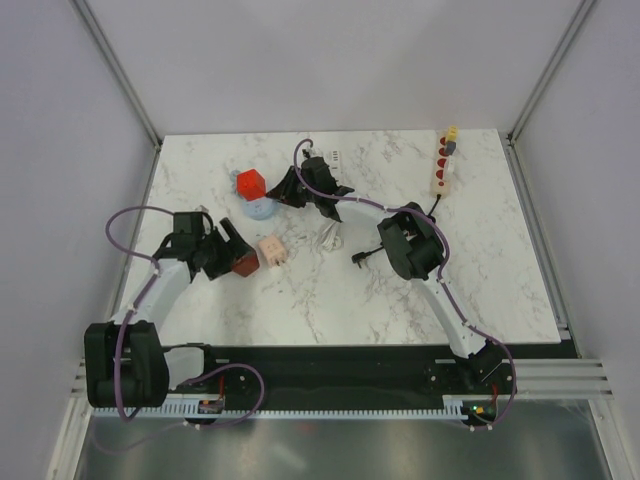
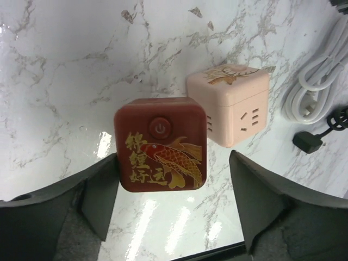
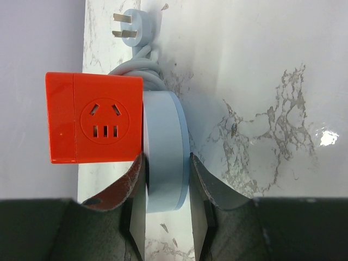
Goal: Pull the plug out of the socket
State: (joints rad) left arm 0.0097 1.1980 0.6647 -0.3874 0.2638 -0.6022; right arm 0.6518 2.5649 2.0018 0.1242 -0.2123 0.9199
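Note:
A bright red socket cube (image 3: 95,119) sits flat against one face of a light blue round socket disc (image 3: 166,147). My right gripper (image 3: 166,160) is shut on the disc's rim, one finger on each face. The disc's own three-pin plug (image 3: 130,30) lies loose beyond it. From above, this cube (image 1: 251,185) and disc (image 1: 262,209) are at mid-left. My left gripper (image 2: 174,163) is open around a dark red koi-printed cube (image 2: 160,144); its right finger stands well apart from the cube. A pink cube (image 2: 231,103) stands just to the right of it.
A coiled white cable (image 1: 330,236) and a black plug (image 1: 362,257) lie near the table's middle. A white power strip (image 1: 443,163) with coloured plugs lies at the back right. White walls surround the table.

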